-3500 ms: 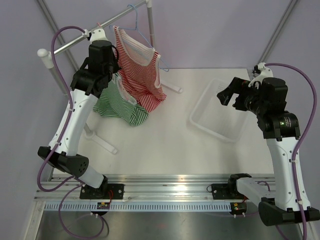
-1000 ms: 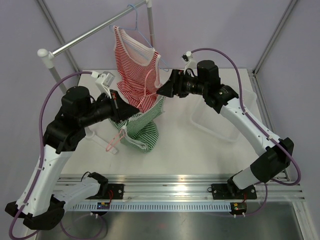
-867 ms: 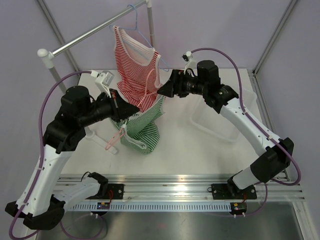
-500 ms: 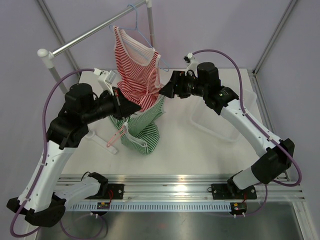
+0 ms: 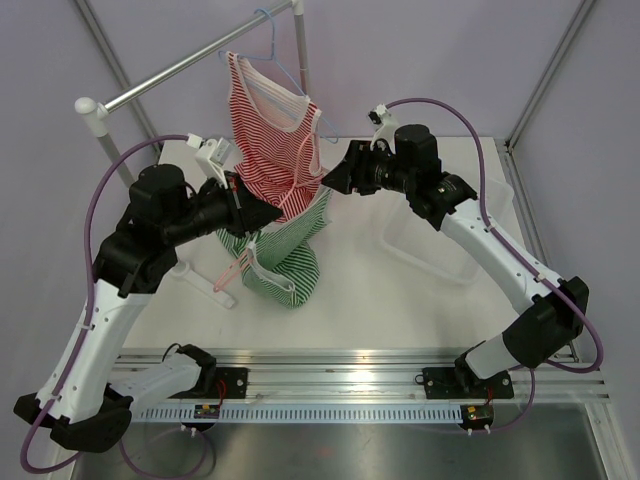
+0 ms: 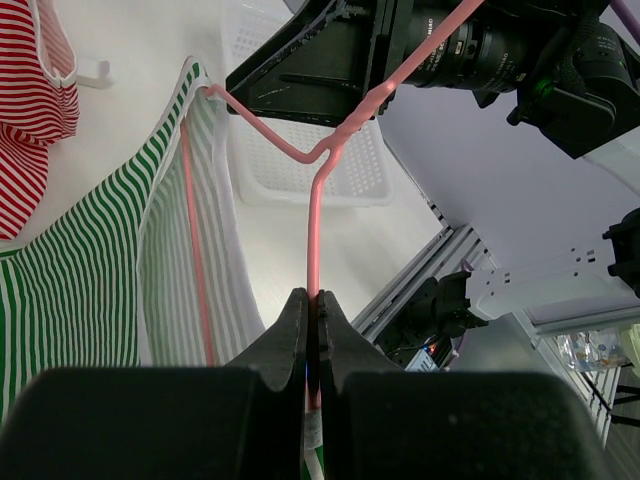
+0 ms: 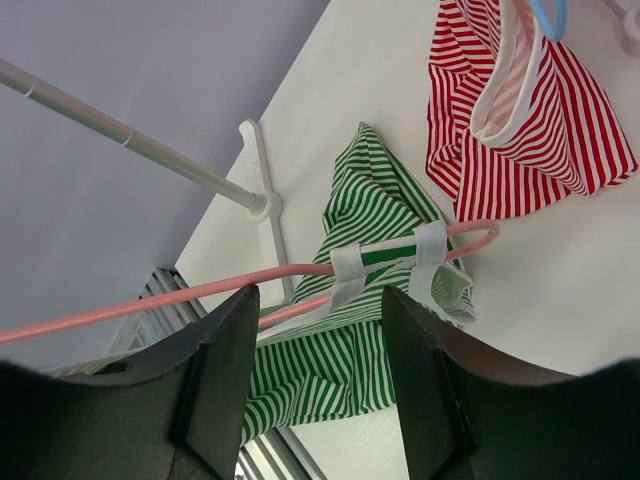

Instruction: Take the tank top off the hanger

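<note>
My left gripper (image 5: 262,213) is shut on the pink hanger (image 5: 229,273) and holds it over the table, below the rail. In the left wrist view the jaws (image 6: 313,296) pinch the hanger's rod (image 6: 314,215). A green-striped tank top (image 5: 286,262) hangs from it with its straps still over the rod; it also shows in the left wrist view (image 6: 85,290). My right gripper (image 5: 331,178) is open and empty at the hanger's other end. In the right wrist view (image 7: 320,297) the hanger (image 7: 195,292) passes between its fingers, with the green top (image 7: 372,222) beyond.
A red-striped tank top (image 5: 275,140) hangs on a blue hanger (image 5: 265,35) on the rail (image 5: 170,72), close behind both grippers. A white basket (image 5: 445,245) stands at the right. The rack's white foot (image 5: 195,280) lies under the left arm.
Since 3.5 s ago the green top and pink hanger have come off the rail in my left gripper, and the right arm has swung in. In the last second the hanger rose slightly.
</note>
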Controlling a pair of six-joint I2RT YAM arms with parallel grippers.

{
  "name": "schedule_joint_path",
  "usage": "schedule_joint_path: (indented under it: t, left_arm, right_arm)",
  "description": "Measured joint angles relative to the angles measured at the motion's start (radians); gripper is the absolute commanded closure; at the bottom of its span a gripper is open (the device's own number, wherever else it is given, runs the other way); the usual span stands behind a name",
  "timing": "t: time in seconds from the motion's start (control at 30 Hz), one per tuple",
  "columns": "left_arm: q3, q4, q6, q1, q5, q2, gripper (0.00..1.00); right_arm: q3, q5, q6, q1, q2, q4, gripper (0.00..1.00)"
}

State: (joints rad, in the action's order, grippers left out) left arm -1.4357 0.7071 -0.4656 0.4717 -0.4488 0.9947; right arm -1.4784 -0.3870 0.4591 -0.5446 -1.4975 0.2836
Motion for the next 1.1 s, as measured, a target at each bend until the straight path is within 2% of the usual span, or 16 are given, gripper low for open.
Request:
schedule_joint_path:
  t: [0.5,0.87,0.97,1.0,1.03,1.1]
  left_arm:
    - [-0.028,0.005,-0.010,0.000,0.025,0.003,1.00]
    - [-0.033,0.000,-0.034,0.000,0.017,0.004,1.00]
    - [-0.034,0.001,-0.034,0.000,0.013,0.004,1.00]
    - [-0.034,0.001,-0.034,0.000,0.013,0.004,1.00]
    - [-0.035,0.001,-0.034,0.000,0.013,0.004,1.00]
    - [-0.037,0.002,-0.034,0.000,0.013,0.004,1.00]
  right_arm:
    - [0.034,0.001,-0.001,0.000,0.000,-0.029,0.41]
    - [0.041,0.002,-0.003,0.000,-0.002,-0.048,0.51]
    - [0.041,0.004,-0.004,0.000,-0.006,-0.055,0.61]
    - [0.041,0.005,-0.006,0.000,-0.008,-0.055,0.68]
    - [0.041,0.007,-0.009,0.000,-0.010,-0.055,0.86]
    - [0.041,0.014,-0.011,0.000,-0.010,-0.055,0.98]
